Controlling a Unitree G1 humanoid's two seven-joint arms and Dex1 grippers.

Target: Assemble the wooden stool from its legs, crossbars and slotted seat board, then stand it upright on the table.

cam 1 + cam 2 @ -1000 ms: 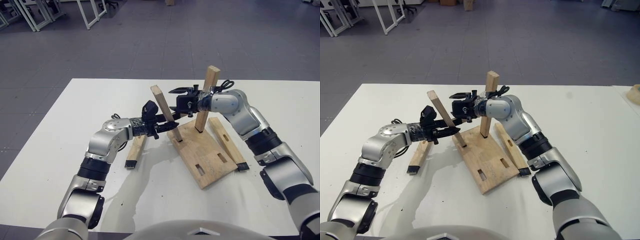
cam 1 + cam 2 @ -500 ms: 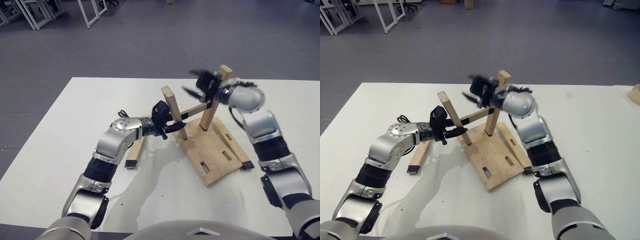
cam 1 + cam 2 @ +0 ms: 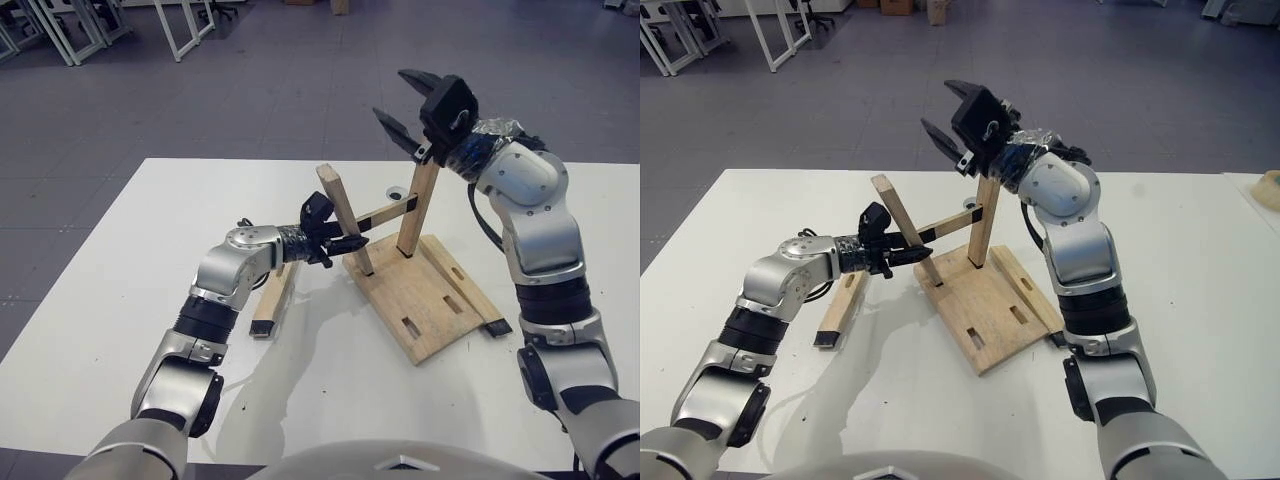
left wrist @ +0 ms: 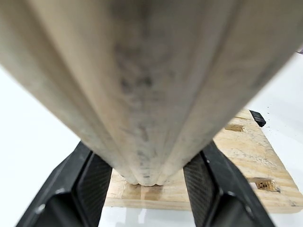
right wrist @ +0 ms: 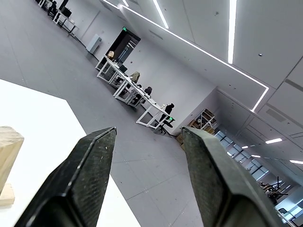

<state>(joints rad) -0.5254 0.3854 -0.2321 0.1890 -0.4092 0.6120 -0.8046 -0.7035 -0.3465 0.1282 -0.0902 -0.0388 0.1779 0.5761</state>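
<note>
Left hand (image 3: pixel 338 242) around square pale-wood leg (image 3: pixel 338 200) on slotted seat board (image 3: pixel 398 290)

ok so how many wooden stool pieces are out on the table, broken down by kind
seat board: 1
leg, standing in the board: 2
crossbar, joining the two legs: 1
loose stick with a black end, lying on the table, leg or crossbar unclear: 2
total: 6
</note>
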